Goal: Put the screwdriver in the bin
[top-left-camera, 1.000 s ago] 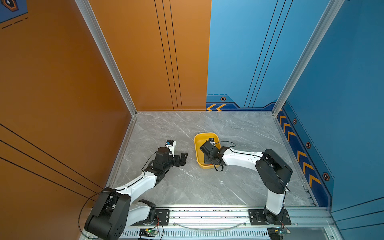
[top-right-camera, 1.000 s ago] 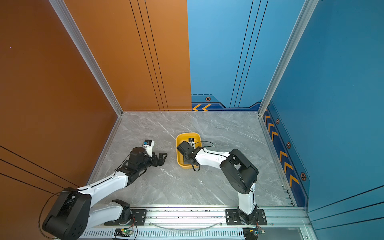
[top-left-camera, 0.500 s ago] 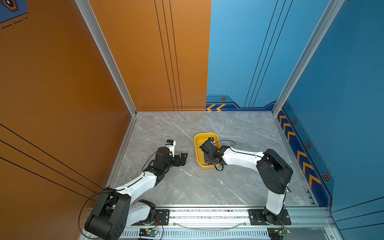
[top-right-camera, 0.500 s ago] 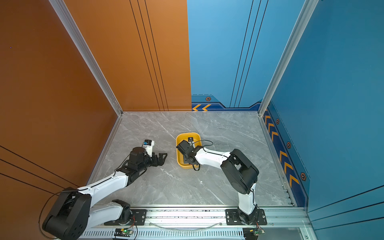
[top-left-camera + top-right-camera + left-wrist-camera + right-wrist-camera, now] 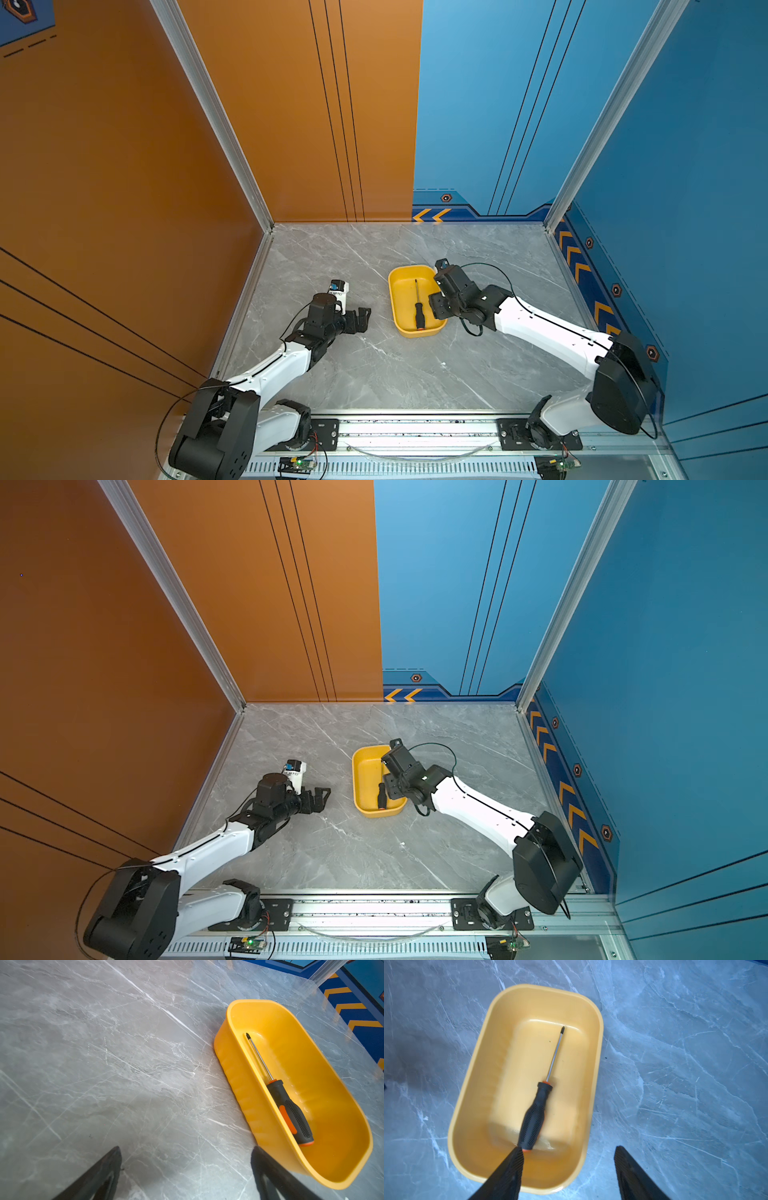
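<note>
Yellow bin (image 5: 398, 293) is now being seen uncovered: screwdriver (image 5: 417, 306) is lying flat inside, released by right gripper (image 5: 568, 1169), jaws spread, pulled back. Left gripper (image 5: 186, 1167) is being kept open, empty.

Screwdriver (image 5: 418, 308) in bin (image 5: 398, 299); bin on table (image 5: 374, 374), mid-rear.

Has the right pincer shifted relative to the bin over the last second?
Yes. In a top view the right pincer now sits at the bin's right rim, having drawn back from over its interior, leaving the screwdriver exposed inside.
</note>
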`<act>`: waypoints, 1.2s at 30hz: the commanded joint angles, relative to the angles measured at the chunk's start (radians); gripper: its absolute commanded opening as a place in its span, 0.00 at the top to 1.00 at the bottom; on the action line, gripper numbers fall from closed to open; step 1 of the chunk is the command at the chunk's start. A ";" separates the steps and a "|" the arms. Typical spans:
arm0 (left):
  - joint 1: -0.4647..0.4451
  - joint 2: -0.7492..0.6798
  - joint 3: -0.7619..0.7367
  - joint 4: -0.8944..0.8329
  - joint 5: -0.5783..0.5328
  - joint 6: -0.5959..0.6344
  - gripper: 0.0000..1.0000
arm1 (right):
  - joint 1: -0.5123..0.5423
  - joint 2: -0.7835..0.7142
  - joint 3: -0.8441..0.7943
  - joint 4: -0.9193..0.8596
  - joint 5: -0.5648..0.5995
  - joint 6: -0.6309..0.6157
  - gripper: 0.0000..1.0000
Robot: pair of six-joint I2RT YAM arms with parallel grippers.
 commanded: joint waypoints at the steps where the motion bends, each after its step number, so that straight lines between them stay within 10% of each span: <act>1: 0.022 -0.028 0.051 -0.057 -0.030 0.061 0.02 | -0.095 -0.061 -0.103 -0.019 -0.151 -0.149 0.31; 22: 0.098 -0.115 -0.047 0.191 -0.379 0.338 0.02 | -0.564 -0.540 -0.656 0.577 0.038 -0.053 0.28; 36: 0.202 0.092 -0.107 0.440 -0.278 0.380 0.02 | -0.680 -0.369 -0.834 1.112 0.101 -0.107 0.29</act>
